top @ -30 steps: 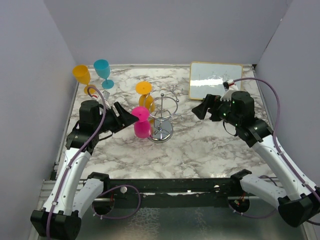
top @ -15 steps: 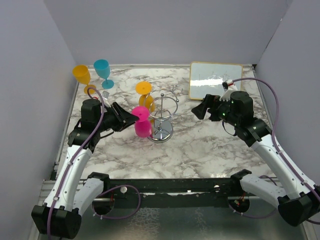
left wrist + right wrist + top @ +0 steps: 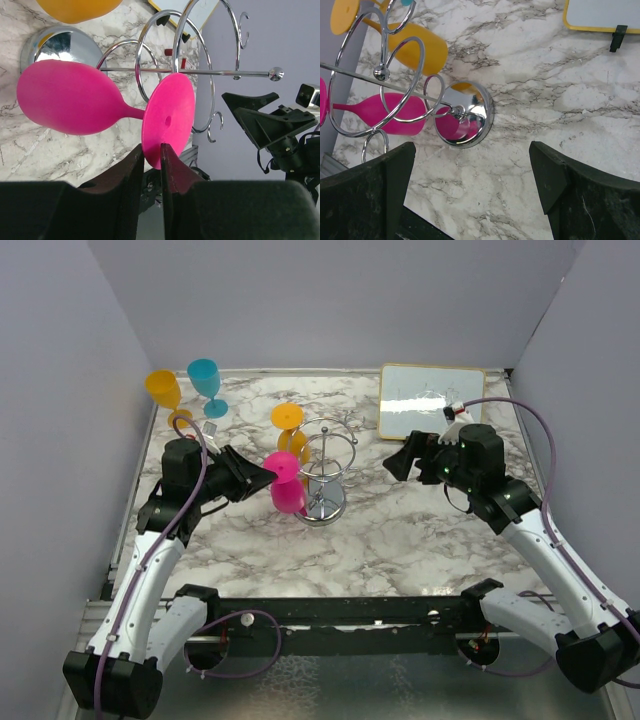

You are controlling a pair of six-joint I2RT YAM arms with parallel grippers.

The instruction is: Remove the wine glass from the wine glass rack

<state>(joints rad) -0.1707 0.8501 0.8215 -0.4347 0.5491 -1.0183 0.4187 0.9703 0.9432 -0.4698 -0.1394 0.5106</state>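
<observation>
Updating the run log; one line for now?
left claw: closing on pink wine glass foot | right claw: open | wine glass rack: upright

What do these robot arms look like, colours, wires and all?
Both arms are slim white tubes with chunky black joints: left arm, right arm. A thin purple cable loops along each. The left tool and right tool are black, each with two flat wedge-shaped fingers.
</observation>
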